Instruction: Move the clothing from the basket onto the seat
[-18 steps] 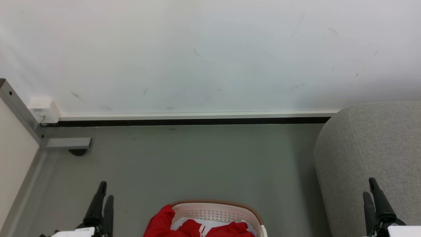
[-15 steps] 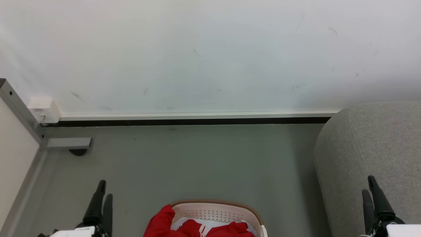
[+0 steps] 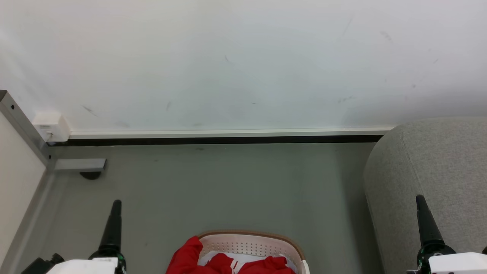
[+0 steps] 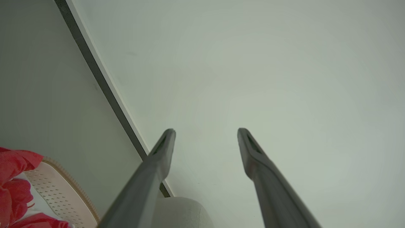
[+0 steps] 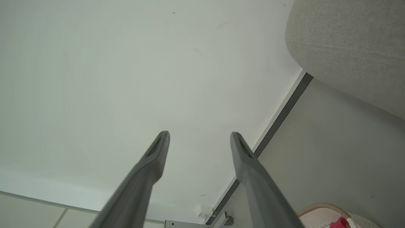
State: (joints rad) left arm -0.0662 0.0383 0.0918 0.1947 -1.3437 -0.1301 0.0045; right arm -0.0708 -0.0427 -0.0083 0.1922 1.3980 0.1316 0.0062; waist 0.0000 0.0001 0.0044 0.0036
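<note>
Both arms point up the frame, the left pincer (image 3: pixel 115 205) at lower left and the right pincer (image 3: pixel 420 199) at lower right before the seat (image 3: pixel 437 160). Both have their fingers spread and hold nothing. Compared with the earlier frame, both tips stand higher and are turned edge-on. The clothing (image 3: pixel 190 255) lies in the basket (image 3: pixel 251 243) at bottom centre.

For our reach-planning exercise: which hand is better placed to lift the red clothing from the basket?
The left hand, probably: it is nearer the bright red clothing spilling over the left side of the cream-white perforated plastic basket; the right hand stands farther off, by the light grey fabric sofa.
</note>
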